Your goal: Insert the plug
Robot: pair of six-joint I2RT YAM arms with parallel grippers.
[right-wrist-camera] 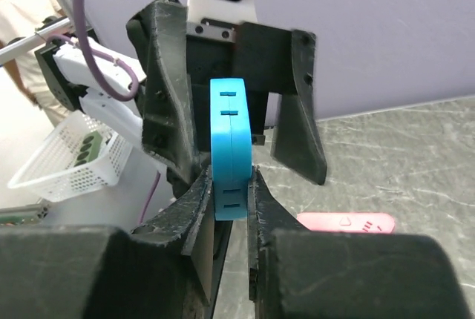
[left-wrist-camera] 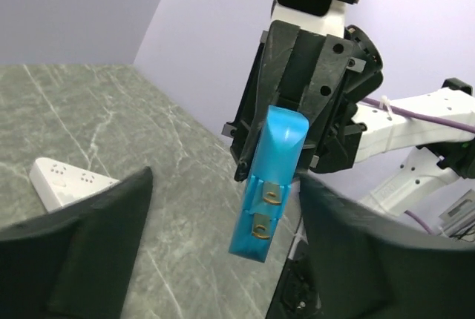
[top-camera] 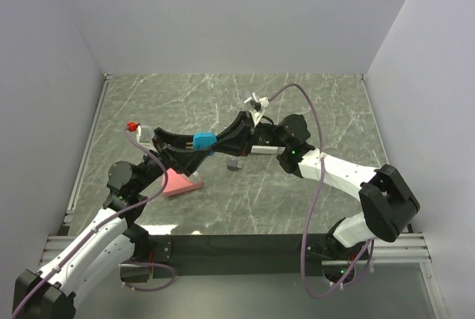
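So the chunky blue plastic plug (right-wrist-camera: 228, 148) is up in mid-air over the grey marbled tabletop (top-camera: 312, 111), nowhere near a socket yet. The right gripper (right-wrist-camera: 230, 194) pinches it by one end only, the end away from the brass prongs (left-wrist-camera: 263, 211), with its fingers pressed flat on both faces. The left gripper (left-wrist-camera: 226, 178) sits right around the plug with its jaws spread wide, touching nothing as far as I can see.

My worry is that this is a shallow grip on a long body. Any brush from the left fingers as the arms part could twist it or knock it loose. And if it rotates in the pads, the prongs won't line up with the flat pink socket block (top-camera: 180, 182) lying on the table by the left arm.
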